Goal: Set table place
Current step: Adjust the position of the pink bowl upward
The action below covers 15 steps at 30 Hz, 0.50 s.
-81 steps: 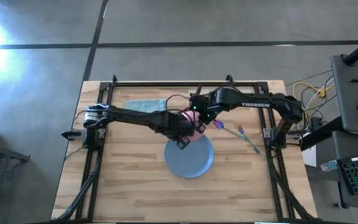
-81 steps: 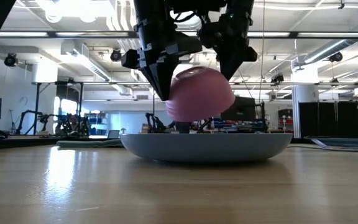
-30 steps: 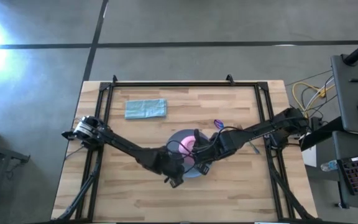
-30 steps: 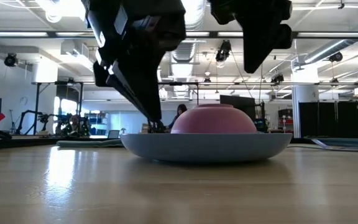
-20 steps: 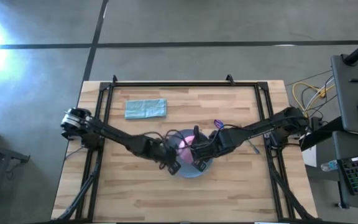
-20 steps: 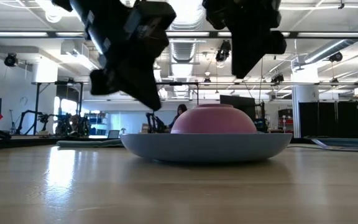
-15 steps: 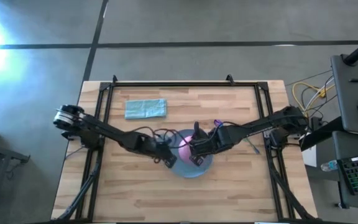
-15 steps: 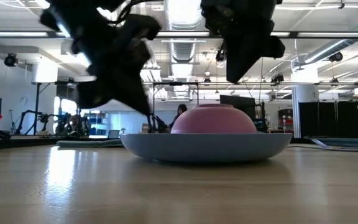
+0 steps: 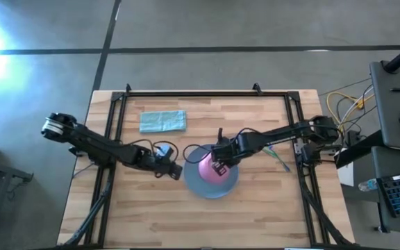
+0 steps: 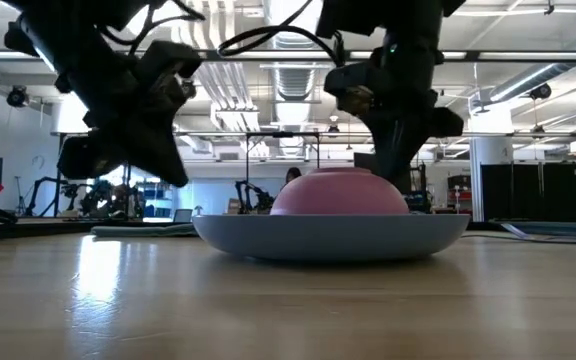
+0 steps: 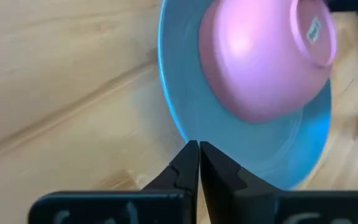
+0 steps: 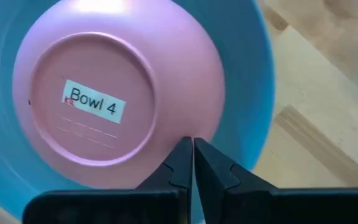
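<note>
A pink bowl (image 9: 205, 165) lies upside down, rim down, on the round blue plate (image 9: 211, 189) at the table's middle; a label on its base reads "Bowl 4" (image 12: 92, 102). My right gripper (image 9: 219, 167) is shut, its tips down at the bowl's sloping wall on the bowl's right side (image 12: 191, 142). My left gripper (image 9: 178, 169) is shut and empty, just off the plate's left rim (image 11: 173, 106) and above the table in the low view (image 10: 180, 178). The pale green fork (image 9: 278, 159) lies to the right. The spoon is hidden under my right arm. My right gripper's shut fingertips stand at the lower outer wall of the upturned bowl (image 12: 166, 134), coming slanting from above and the right. I cannot tell whether they touch it. The bowl lies rim down on the plate (image 10: 328, 238).
A teal cloth (image 9: 162, 121) lies at the far left of the table. The black rail frame (image 9: 207, 94) edges the tabletop. Cables (image 9: 342, 104) and a desk with equipment stand beyond the right edge. Bare wood shows along the table's near side.
My left gripper has drawn away from the bowl to just past the plate's left rim. My right gripper has gone from the plate's far side toward the near side and come down to the bowl's wall. The bowl was held tilted above the plate and now lies upside down on it.
</note>
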### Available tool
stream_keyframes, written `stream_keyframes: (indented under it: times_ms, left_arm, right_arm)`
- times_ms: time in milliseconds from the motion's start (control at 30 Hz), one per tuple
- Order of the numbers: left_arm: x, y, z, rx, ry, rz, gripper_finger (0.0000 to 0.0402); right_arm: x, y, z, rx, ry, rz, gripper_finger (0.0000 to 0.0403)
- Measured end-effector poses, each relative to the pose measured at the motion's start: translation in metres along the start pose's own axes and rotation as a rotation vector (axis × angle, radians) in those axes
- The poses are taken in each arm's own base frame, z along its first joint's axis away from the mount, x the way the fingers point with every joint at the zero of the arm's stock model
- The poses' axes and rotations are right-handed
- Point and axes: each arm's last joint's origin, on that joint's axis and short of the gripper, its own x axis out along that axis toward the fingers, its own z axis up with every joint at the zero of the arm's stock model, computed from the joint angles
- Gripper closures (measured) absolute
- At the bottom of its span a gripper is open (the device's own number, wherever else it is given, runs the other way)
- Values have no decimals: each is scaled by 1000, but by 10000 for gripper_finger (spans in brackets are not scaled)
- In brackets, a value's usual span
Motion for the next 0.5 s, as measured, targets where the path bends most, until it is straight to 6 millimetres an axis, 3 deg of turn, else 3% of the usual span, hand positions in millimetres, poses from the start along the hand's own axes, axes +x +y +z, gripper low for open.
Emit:
stream_keyframes:
  times_ms: [167,500]
  left_arm:
    - [9,15,-7,-28,22,72,402]
    - [27,12,-10,-43,16,37,402]
  right_arm:
    - [2,3,0,-29,16,34,394]
    - [10,12,6,-37,19,139,394]
